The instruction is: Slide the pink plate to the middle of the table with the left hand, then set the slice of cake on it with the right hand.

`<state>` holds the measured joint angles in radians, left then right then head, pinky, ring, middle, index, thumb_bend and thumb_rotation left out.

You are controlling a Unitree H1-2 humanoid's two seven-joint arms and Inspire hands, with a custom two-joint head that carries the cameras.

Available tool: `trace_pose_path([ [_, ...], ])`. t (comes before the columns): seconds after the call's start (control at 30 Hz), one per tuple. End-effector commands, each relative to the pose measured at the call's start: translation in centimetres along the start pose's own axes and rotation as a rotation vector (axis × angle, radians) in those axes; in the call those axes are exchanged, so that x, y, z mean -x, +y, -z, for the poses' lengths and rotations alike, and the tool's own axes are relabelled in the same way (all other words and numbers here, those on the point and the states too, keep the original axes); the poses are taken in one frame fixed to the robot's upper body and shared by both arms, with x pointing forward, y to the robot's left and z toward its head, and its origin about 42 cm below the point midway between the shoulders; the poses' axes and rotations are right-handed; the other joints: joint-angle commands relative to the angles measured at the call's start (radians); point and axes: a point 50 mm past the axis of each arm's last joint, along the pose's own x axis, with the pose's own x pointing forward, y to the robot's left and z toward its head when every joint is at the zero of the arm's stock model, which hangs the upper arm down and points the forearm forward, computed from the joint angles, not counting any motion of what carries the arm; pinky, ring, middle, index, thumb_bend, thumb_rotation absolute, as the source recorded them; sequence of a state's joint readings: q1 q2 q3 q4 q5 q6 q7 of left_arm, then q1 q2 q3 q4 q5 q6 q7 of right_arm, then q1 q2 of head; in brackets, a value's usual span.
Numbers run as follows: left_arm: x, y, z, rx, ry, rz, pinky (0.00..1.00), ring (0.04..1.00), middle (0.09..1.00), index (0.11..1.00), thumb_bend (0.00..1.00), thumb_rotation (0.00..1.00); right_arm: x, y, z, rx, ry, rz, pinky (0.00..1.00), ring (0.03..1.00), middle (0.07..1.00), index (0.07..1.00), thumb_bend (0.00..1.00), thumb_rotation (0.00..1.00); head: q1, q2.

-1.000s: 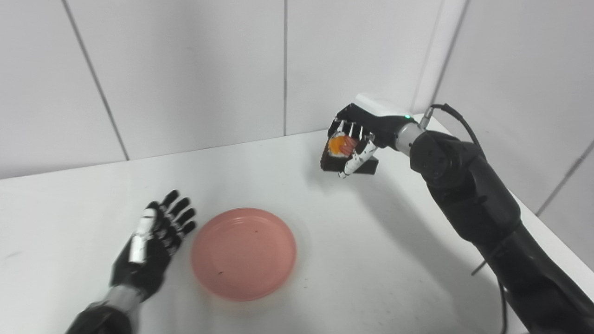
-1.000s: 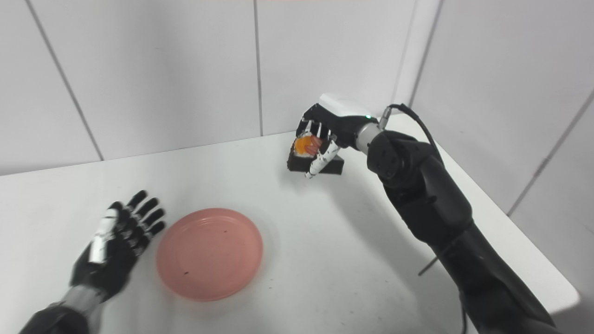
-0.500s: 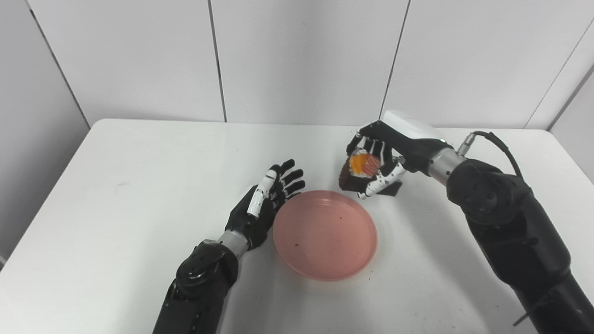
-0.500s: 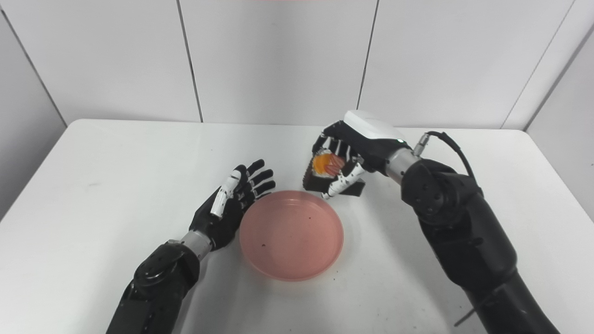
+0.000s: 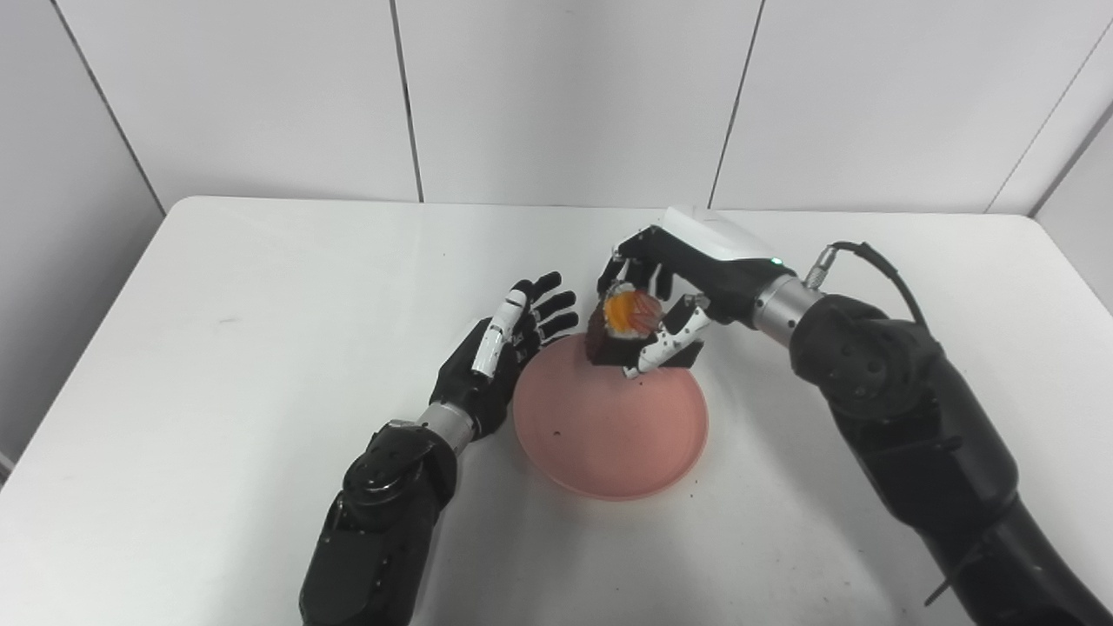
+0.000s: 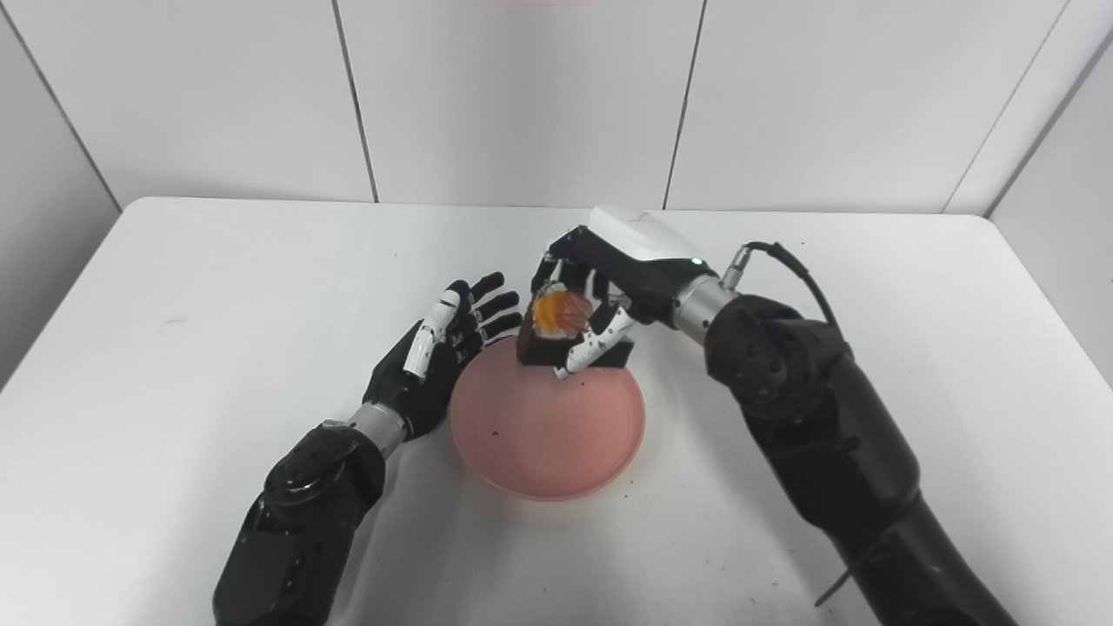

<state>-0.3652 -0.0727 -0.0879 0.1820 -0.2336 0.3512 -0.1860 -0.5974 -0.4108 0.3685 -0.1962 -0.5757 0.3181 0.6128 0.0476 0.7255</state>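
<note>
The pink plate (image 5: 609, 435) lies flat near the middle of the white table (image 5: 217, 348). My left hand (image 5: 500, 361) is open, fingers spread, resting against the plate's left rim. My right hand (image 5: 661, 300) is shut on the slice of cake (image 5: 619, 326), dark brown with an orange top. It holds the slice just above the plate's far edge. The same scene shows in the right eye view, with the plate (image 6: 548, 435), the left hand (image 6: 435, 356), the right hand (image 6: 600, 296) and the cake (image 6: 549, 326).
The table (image 6: 913, 365) meets a white panelled wall (image 5: 565, 96) at its far edge. A cable (image 5: 869, 261) loops off my right wrist. A few dark crumbs lie on the plate and by its front rim.
The camera swung left and settled on the whole table. My right hand carried the cake left, from beside the plate to above its far edge. My left hand stayed at the plate's left rim.
</note>
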Motion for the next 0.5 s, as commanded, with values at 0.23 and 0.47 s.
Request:
trace_pose_path([
  [0.23, 0.7, 0.7, 1.2, -0.012, 0.096, -0.029, 0.88, 0.892, 0.904, 0.909, 0.36, 1.0, -0.2, 0.4, -1.1, 0.044, -0.04, 0.024, 0.37, 0.427, 0.43, 0.536, 0.52, 0.0, 0.002, 0.007],
  [0.47, 0.7, 0.6, 1.0, -0.003, 0.102, -0.033, 0.89, 0.894, 0.902, 0.91, 0.36, 1.0, -0.7, 2.4, -1.3, 0.019, -0.036, -0.043, 0.4, 0.461, 0.441, 0.535, 0.52, 0.0, -0.006, 0.015],
])
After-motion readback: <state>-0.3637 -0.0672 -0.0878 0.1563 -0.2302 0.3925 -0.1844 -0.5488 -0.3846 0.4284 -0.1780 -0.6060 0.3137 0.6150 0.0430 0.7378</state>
